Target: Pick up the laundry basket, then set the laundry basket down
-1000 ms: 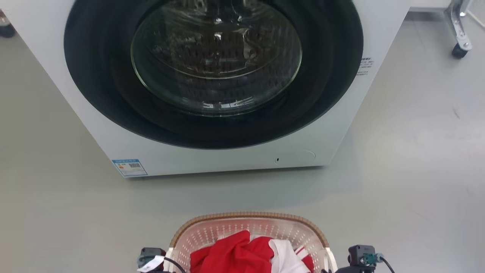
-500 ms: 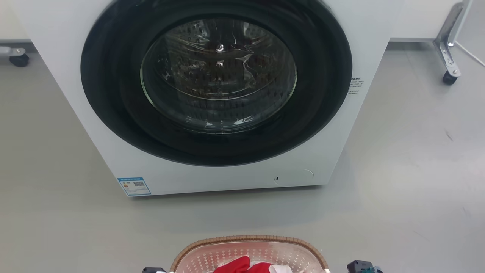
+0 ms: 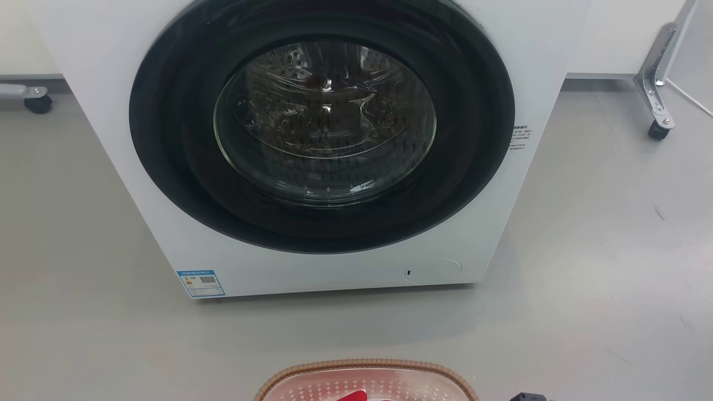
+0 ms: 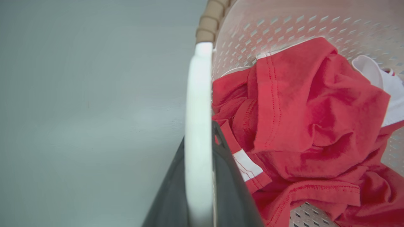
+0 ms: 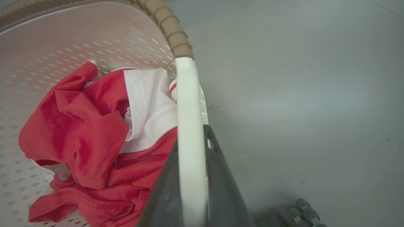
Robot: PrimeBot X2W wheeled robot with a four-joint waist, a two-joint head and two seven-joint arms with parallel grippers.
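The laundry basket [image 3: 365, 366] is cream-white with perforated walls and a brown woven-look rim, and its far end peeks in at the bottom edge of the head view. In the left wrist view my left gripper [image 4: 199, 138] is shut on the basket's white left handle [image 4: 197, 94], one dark finger on each side. My right gripper [image 5: 191, 135] is shut the same way on the white right handle [image 5: 187, 101]. Red clothes [image 4: 303, 104] and a white garment [image 5: 148, 104] lie inside the basket [image 5: 63, 37]. Grey floor shows beyond both handles.
A white front-loading washing machine [image 3: 334, 267] with a round dark glass door [image 3: 323, 122] stands directly ahead of the basket, with a strip of grey floor [image 3: 362, 323] between them. Castor legs stand at the far right [image 3: 657, 131] and far left [image 3: 36, 103].
The head camera has tilted up, so the washing machine sits lower in the picture and the basket has slid to the bottom edge. The dark wrist parts beside the basket have dropped almost out of frame.
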